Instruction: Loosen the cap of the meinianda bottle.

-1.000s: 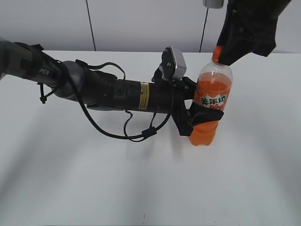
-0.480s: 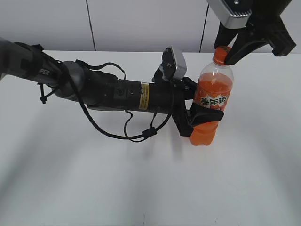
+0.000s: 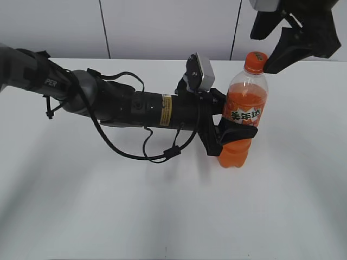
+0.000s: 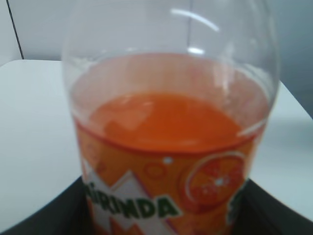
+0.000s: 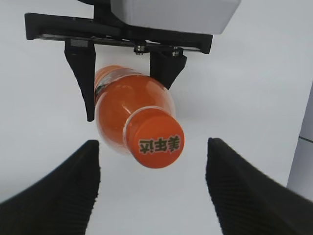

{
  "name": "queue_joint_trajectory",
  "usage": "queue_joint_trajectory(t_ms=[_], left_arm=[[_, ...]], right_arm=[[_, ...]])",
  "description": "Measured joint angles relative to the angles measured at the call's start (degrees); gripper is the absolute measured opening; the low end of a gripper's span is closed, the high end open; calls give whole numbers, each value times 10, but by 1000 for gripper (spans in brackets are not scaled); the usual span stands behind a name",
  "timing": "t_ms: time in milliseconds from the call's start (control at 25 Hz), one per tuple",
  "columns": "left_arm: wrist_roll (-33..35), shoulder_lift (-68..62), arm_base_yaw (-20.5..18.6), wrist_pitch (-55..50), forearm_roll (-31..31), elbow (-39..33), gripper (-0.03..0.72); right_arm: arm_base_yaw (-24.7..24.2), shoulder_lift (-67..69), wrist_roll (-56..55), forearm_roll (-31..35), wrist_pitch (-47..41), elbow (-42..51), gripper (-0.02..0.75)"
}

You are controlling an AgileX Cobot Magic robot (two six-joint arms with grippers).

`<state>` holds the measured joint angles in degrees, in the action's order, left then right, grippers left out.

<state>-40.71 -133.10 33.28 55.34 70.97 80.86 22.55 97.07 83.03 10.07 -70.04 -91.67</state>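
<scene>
White tabletop (image 3: pixel 108 206), pale wall panels behind. Meinianda bottle (image 3: pixel 242 116) stood upright on right half, long axis vertical, cap (image 3: pixel 255 58) on top. Left gripper (image 3: pixel 230 132) reached in sideways, fingers pinching bottle around lower label. Right gripper (image 5: pixel 154 191) hung above cap, fingers (image 5: pixel 58 191) spread wide, apart from cap (image 5: pixel 157 143) on either side, no contact. Cap lay straight below gap between right fingers, slightly off toward lower side in wrist view. Right arm nearer cap; judged: lower, close on ribbed side, twist.
</scene>
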Motion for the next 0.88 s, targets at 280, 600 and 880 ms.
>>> queue_joint_trajectory(t_ms=[280, 600, 880], left_arm=[[0, 0, 0, 0, 0, 0, 427], [0, 0, 0, 0, 0, 0, 427], [0, 0, 0, 0, 0, 0, 427]], right_arm=[[0, -26, -28, 34, 0, 0, 561], [0, -57, -399, 48, 4, 0, 564], [0, -57, -834, 40, 14, 0, 564]])
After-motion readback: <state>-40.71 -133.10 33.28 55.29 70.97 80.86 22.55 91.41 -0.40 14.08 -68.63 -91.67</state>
